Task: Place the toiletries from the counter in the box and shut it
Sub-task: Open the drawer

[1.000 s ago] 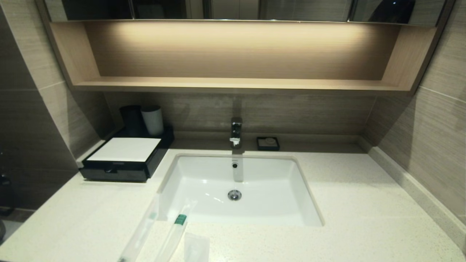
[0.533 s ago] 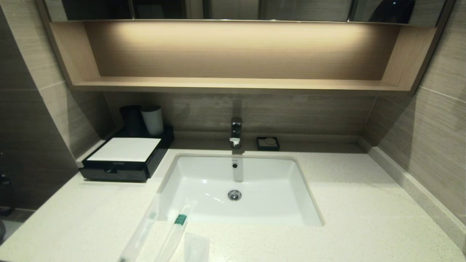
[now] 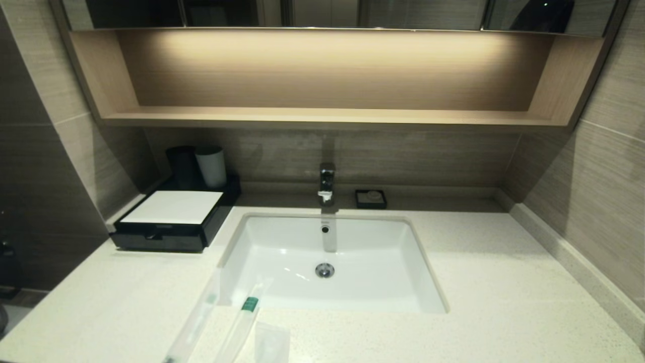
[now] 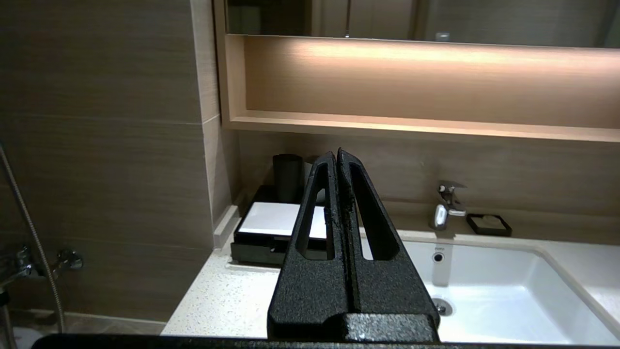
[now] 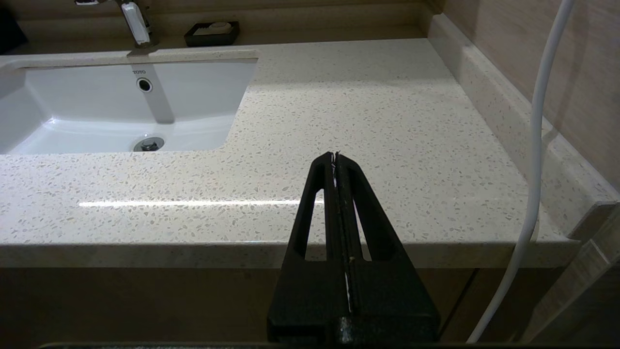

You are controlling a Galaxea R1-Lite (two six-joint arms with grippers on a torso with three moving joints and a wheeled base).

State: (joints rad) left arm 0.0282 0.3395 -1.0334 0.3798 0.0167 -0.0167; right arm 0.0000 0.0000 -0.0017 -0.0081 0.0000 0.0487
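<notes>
Two slim clear sachets lie on the counter (image 3: 504, 282) at the basin's front left corner: one plain (image 3: 194, 317), one with a green-tipped item (image 3: 244, 317). A small clear packet (image 3: 271, 343) lies beside them at the front edge. The black box (image 3: 169, 222) with a white top panel stands at the back left, its drawer closed; it also shows in the left wrist view (image 4: 264, 232). Neither arm shows in the head view. My left gripper (image 4: 336, 154) is shut and empty, held off the counter's front left. My right gripper (image 5: 334, 156) is shut and empty, in front of the counter's right part.
A black cup (image 3: 181, 164) and a white cup (image 3: 211, 165) stand behind the box. A chrome tap (image 3: 326, 182) and a small black square dish (image 3: 371, 198) are behind the white basin (image 3: 282, 237). A wooden shelf (image 3: 322, 117) hangs above. A white hose (image 5: 537, 145) runs at the right.
</notes>
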